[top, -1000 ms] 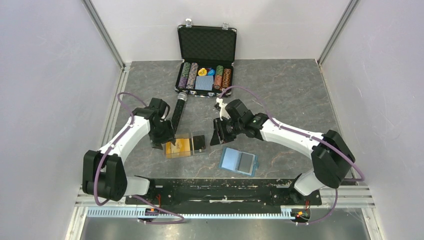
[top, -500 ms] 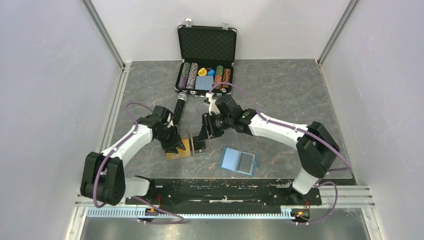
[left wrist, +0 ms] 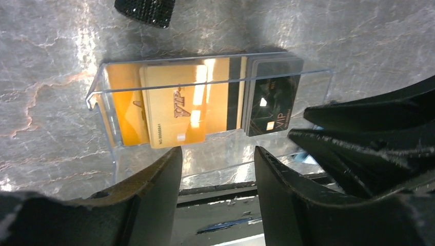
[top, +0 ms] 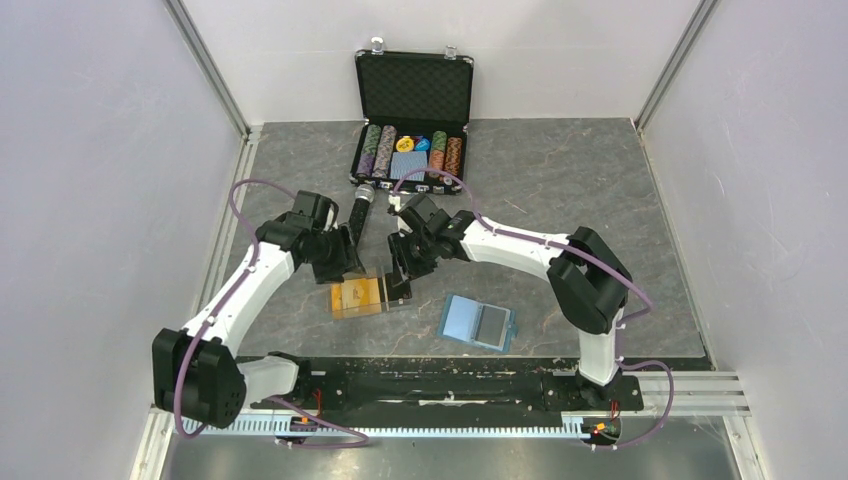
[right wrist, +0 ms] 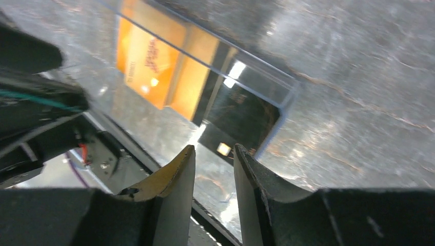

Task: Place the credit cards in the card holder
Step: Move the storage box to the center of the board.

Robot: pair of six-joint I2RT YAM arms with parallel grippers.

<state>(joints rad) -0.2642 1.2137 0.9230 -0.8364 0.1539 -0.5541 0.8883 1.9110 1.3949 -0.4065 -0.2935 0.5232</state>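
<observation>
R end effector (top: 399, 278) moved to clear box (top: 360, 297); credit cards (left wrist: 174, 105) gold, glossy.

Gold credit cards (left wrist: 174, 110) lie flat, overlapping, inside a clear box (left wrist: 313, 102) (top one reads "VIP") — the teal-blue card holder (top: 478, 322) lies flat, apart, rightward.

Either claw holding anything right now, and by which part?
Nothing: left claw and right claw are both open at the clear card box; neither grips it.

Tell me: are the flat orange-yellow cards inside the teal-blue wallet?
No, the cards lie in the clear plastic box, apart from the wallet.
</observation>
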